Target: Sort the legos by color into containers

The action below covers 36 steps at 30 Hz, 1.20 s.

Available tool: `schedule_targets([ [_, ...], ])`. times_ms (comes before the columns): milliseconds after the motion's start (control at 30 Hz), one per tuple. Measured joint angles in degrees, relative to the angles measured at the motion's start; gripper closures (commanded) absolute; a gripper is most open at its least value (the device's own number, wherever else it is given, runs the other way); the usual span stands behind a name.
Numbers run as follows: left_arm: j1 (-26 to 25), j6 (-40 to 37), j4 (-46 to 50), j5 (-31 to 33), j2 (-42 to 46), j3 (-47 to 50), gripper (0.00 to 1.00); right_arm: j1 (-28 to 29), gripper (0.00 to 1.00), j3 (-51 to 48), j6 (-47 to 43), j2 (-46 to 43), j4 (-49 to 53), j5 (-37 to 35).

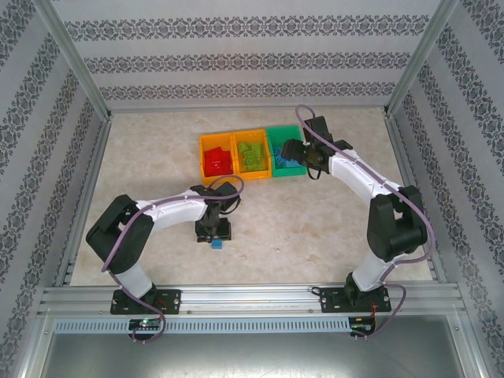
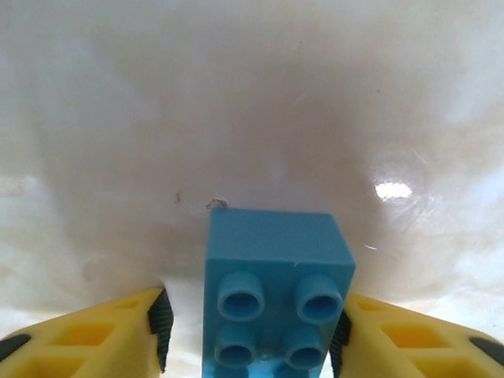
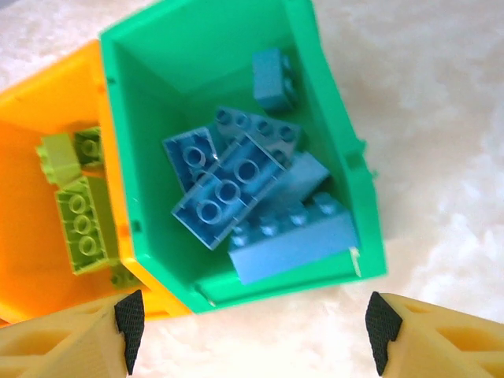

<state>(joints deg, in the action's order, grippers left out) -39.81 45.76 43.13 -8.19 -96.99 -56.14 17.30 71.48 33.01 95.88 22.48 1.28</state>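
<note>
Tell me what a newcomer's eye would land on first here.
A row of three small plastic bins at the table's far centre: red bricks in the left orange-yellow bin, lime green bricks in the middle orange-yellow bin, and blue bricks heaped in the green bin. Nearer the arms, a lone blue studded brick lies between the open fingers of the left gripper.

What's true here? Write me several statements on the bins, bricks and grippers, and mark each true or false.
The green bin holds blue bricks. True.
The left gripper straddles a red brick. False: it straddles a blue brick on the table.
The right gripper is open and holds nothing. True.
The lime bricks lie in the green bin. False: they lie in the orange bin beside it.
</note>
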Motion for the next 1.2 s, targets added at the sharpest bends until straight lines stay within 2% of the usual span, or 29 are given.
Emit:
schedule_targets([
  [233, -0.2, -1.4, 1.4, 0.2, -1.4, -2.1, 0.75, -2.9, 0.21, -8.6, -0.1, -6.5, -0.3, -2.6],
  [367, -0.7, -3.0, -0.1, -0.4, -3.8, -5.9, 0.78, -4.4, 0.21, -13.3, -0.2, -10.7, -1.2, -3.8],
  [600, -0.7, -7.0, -0.3, -0.3, -6.3, -15.9, 0.79, -8.1, 0.2, -19.1, -0.2, -14.2, -2.7, -4.0],
  [867, 0.0, -12.9, -0.4, -1.3, -13.9, -36.1, 0.78, -8.9, 0.21, -22.9, -0.2, -15.4, -5.9, -2.0],
  [1200, 5.2, -16.9, -3.4, -10.9, -28.2, -57.7, 0.78, -8.8, 0.21, -34.3, 2.9, -22.2, -10.5, 1.2],
])
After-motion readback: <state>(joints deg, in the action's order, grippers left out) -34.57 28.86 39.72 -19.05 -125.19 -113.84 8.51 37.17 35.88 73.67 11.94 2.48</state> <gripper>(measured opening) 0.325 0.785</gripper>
